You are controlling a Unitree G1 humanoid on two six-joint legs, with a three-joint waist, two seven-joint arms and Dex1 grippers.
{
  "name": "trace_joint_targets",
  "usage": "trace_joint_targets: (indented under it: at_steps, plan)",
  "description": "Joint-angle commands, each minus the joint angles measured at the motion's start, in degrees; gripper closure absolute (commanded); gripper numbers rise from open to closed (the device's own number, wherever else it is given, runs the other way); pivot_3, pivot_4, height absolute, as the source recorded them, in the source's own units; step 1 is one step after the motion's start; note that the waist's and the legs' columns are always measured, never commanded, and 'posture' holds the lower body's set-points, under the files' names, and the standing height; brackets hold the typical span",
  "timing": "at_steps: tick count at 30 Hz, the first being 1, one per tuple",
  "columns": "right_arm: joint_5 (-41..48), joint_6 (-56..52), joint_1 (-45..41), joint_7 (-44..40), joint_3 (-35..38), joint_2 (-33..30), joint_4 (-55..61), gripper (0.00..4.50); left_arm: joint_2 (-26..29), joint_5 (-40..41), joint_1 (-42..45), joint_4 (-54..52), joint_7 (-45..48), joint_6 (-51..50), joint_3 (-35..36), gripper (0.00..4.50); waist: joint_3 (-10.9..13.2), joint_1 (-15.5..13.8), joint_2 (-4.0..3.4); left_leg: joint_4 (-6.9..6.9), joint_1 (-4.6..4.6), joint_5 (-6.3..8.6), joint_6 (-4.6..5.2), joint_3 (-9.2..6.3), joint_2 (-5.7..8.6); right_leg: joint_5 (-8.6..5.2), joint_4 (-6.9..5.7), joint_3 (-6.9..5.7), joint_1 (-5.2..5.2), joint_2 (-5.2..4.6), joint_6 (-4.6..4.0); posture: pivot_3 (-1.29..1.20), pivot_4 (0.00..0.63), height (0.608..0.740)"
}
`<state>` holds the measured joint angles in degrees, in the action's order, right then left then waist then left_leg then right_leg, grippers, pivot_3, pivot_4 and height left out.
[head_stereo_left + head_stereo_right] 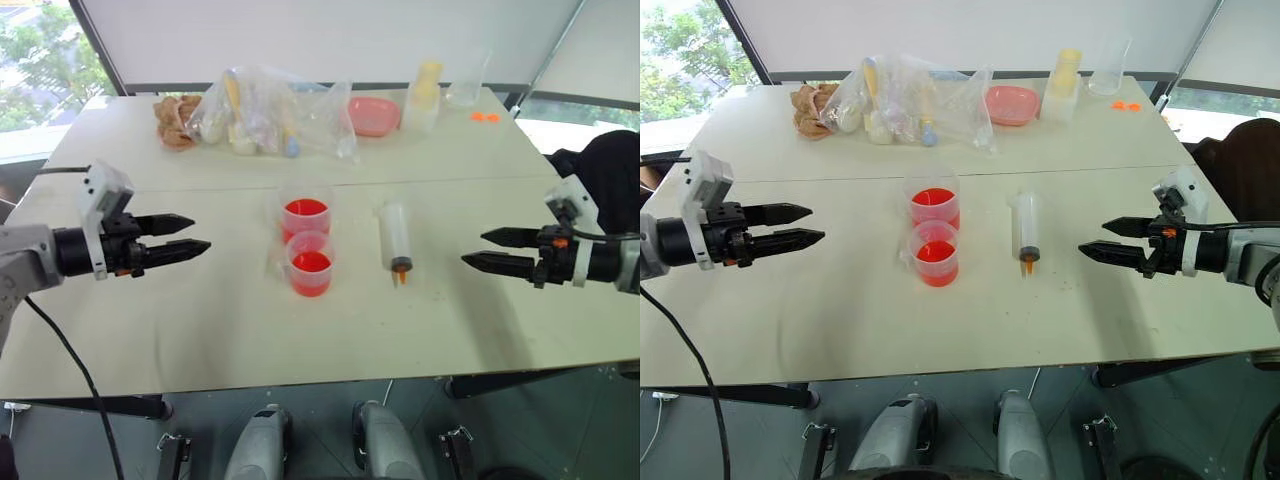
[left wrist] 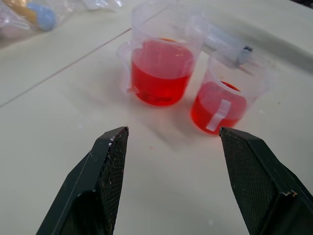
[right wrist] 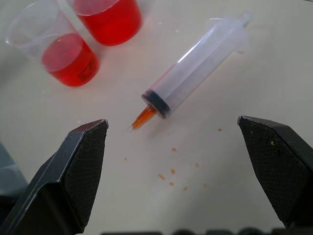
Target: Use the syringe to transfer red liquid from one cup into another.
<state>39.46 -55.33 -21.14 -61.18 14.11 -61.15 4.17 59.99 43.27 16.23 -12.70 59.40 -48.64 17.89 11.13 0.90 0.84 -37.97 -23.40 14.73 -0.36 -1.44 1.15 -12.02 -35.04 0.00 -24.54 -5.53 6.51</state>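
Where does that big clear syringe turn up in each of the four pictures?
Left eye view: the syringe lies on the table, right of the two cups of red liquid.
Right eye view: same spot, right of the cups.
Left wrist view: partly hidden behind the cups.
Right wrist view: lying beyond the open fingers.
Shared landmark: the two cups.
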Motion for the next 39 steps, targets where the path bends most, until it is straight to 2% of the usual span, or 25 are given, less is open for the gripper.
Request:
trace_joint_targets:
  at_steps: [1, 13, 21, 26, 29, 33, 39]
  plan:
    - [-0.2, 0.31, -2.83, 0.63, -0.44, 0.34, -0.25, 0.07, -0.01, 1.31, 0.16, -1.6, -0.22, -0.69, 1.6, 1.4, 0.0, -0.12, 0.0, 0.0, -0.01, 0.0, 0.0, 0.0, 0.0, 0.0, 0.0, 0.0, -0.01, 0.0, 0.0, 0.0, 0.15, 0.74]
    - [-2.18, 0.56, -7.79, 2.51, -3.76, 1.5, -3.79, 0.07, -2.6, 0.61, 2.9, -1.24, -3.41, 1.02, 0.59, 1.4, 0.0, -0.24, 0.0, 0.0, -0.06, 0.0, 0.0, -0.02, 0.04, 0.01, 0.01, -0.01, -0.01, -0.03, 0.0, 0.0, 0.15, 0.74]
    - [-3.71, -9.29, -17.41, 8.2, -8.13, 4.13, -8.77, 0.07, -3.95, -3.3, 8.2, 3.12, -1.35, 5.79, -4.66, 1.4, 0.0, -0.15, 0.0, 0.0, -0.05, 0.0, 0.0, 0.03, 0.05, 0.01, 0.0, 0.0, -0.04, -0.02, 0.0, 0.0, 0.15, 0.74]
    - [-5.97, -21.45, -31.62, 13.12, -14.05, 9.83, -17.23, 0.07, -5.77, -5.62, 17.46, 6.36, 3.57, 8.39, -11.27, 1.4, 0.0, -0.12, 0.01, -0.01, -0.06, 0.0, 0.0, 0.06, 0.08, 0.02, -0.03, 0.0, -0.05, -0.01, 0.0, 0.0, 0.15, 0.74]
    - [-8.04, -24.64, -38.76, 14.16, -17.57, 14.0, -24.38, 0.07, -7.9, -6.77, 22.91, 7.56, 5.88, 9.68, -14.62, 1.4, 0.0, -0.08, 0.01, -0.01, -0.09, 0.0, 0.0, 0.07, 0.13, 0.03, -0.04, -0.01, -0.06, -0.01, 0.01, 0.0, 0.15, 0.74]
    - [-12.03, -25.36, -46.31, 15.15, -22.32, 20.43, -35.22, 0.07, -12.81, -9.09, 27.28, 8.34, 7.22, 13.12, -18.44, 1.4, 0.0, -0.1, 0.01, 0.03, -0.1, 0.0, 0.0, 0.2, 0.25, 0.15, -0.04, -0.01, -0.07, -0.01, 0.23, 0.0, 0.15, 0.74]
    - [-18.75, -19.44, -51.23, 16.91, -25.24, 26.16, -48.79, 0.07, -17.71, -11.67, 28.84, 10.66, 8.01, 16.33, -20.87, 1.4, 0.0, -0.1, 0.01, 0.03, -0.14, 0.0, 0.01, 0.19, 0.32, 0.17, -0.1, -0.03, -0.09, -0.01, 0.26, 0.0, 0.15, 0.74]
